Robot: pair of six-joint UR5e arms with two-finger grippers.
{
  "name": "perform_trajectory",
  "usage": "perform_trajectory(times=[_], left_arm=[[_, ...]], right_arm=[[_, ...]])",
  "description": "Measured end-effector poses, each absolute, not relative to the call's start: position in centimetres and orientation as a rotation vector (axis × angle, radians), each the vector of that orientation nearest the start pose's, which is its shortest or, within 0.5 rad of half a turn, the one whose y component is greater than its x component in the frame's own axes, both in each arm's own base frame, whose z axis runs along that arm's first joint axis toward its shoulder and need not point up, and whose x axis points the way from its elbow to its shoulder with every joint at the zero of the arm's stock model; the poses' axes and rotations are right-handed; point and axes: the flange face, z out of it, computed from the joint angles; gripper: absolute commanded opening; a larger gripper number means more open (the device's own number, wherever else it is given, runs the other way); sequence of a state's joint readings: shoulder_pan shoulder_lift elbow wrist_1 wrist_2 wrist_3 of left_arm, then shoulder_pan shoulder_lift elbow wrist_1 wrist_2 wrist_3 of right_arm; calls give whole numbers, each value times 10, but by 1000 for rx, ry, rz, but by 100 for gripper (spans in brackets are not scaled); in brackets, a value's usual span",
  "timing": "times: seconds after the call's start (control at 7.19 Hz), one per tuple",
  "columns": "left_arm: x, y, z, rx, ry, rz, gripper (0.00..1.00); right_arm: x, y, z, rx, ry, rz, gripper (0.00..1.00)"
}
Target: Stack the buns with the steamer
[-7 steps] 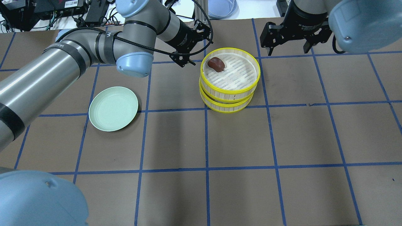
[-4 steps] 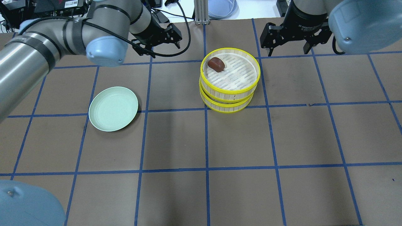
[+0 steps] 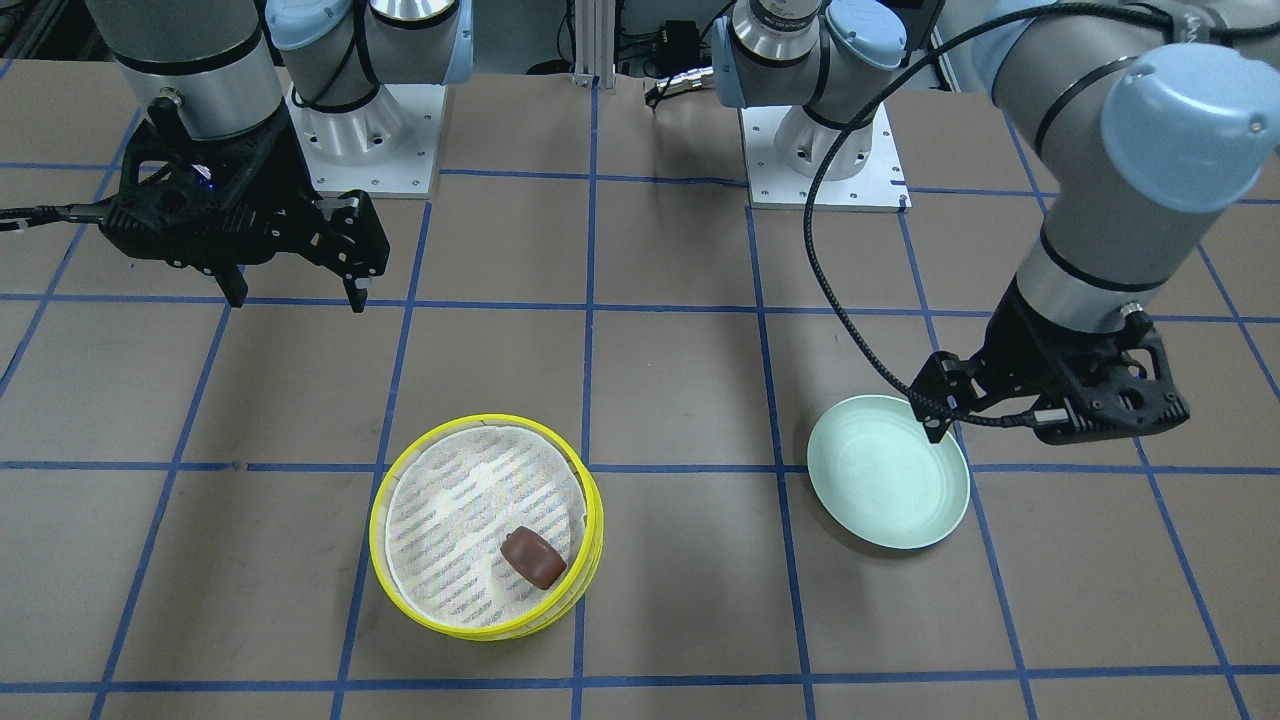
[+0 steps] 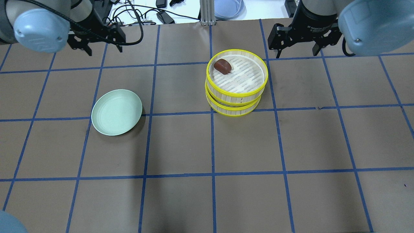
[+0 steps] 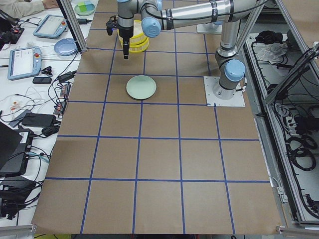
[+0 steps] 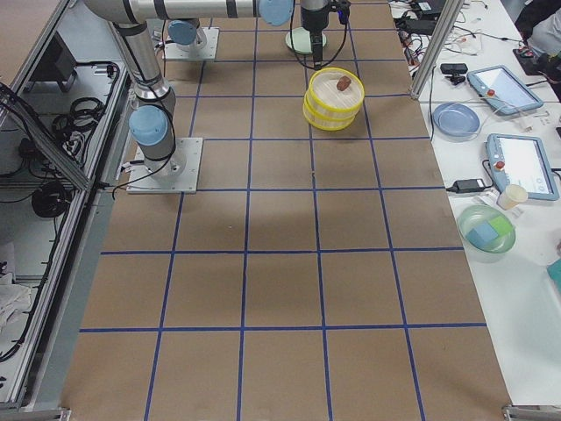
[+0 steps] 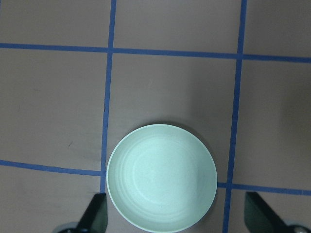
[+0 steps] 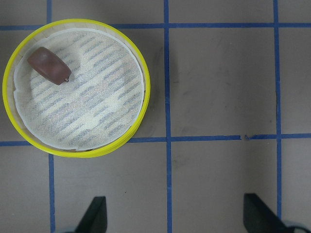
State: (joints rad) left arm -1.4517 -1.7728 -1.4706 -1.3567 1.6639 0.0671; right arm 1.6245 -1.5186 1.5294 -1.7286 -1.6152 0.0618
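The steamer's two yellow-rimmed tiers (image 4: 237, 97) stand stacked at the table's back middle. The dark reddish-brown bun (image 4: 222, 66) lies on the top tier's striped liner near its back left rim; it also shows in the front view (image 3: 533, 557) and the right wrist view (image 8: 47, 65). The cream-white bun is hidden. My left gripper (image 4: 104, 50) is open and empty, high at the back left, beyond the plate. My right gripper (image 4: 297, 51) is open and empty, behind and to the right of the steamer (image 8: 147, 92).
A plain pale green plate (image 4: 116, 112) lies empty to the left of the steamer, below the left wrist camera (image 7: 162, 177). Brown table with blue tape grid. Cables and devices lie past the table's back edge.
My left arm has swung away from the steamer's left rim to the far back left, over the plate's side. The right arm, steamer and bun have not moved.
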Motion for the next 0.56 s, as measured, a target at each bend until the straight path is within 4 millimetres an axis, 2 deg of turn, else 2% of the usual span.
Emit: perform_trajectory(times=[0.28, 0.56], left_arm=[[-58, -563, 482, -16, 3062, -103, 100], [-71, -547, 495, 10, 3116, -110, 100]], right_arm=[[157, -520, 500, 18, 3167, -249, 100], [157, -521, 500, 18, 3166, -251, 100]])
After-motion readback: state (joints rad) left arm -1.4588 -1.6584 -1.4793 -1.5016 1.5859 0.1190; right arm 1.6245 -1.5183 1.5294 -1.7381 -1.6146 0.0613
